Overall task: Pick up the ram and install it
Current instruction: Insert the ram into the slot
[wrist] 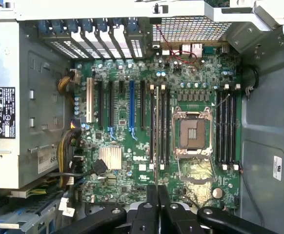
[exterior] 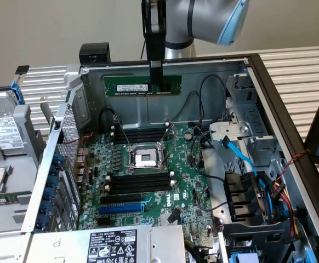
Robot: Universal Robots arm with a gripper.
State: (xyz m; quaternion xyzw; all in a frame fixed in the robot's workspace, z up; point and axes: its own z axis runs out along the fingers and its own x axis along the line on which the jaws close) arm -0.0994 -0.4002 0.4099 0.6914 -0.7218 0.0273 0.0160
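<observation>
The ram (exterior: 129,86) is a long dark-green stick with a white label. It hangs level in the air near the open case's back wall, above the motherboard (exterior: 192,192). My gripper (exterior: 156,82) comes straight down from above and is shut on the ram right of its middle. In the wrist view the gripper (wrist: 157,189) looks straight down at the board, and the ram shows edge-on as a thin strip (wrist: 156,136) over the black memory slots (wrist: 162,126) beside the CPU socket (wrist: 192,132). A second bank of memory slots (wrist: 227,129) lies on the socket's other side.
The CPU socket (exterior: 147,158) sits between two banks of black slots (exterior: 140,182), with a blue expansion slot (exterior: 121,208) nearer the camera. Cables and a drive cage (exterior: 247,164) crowd the exterior view's right. The power supply (exterior: 115,246) is at the front, and a hard drive (exterior: 6,139) lies outside the case.
</observation>
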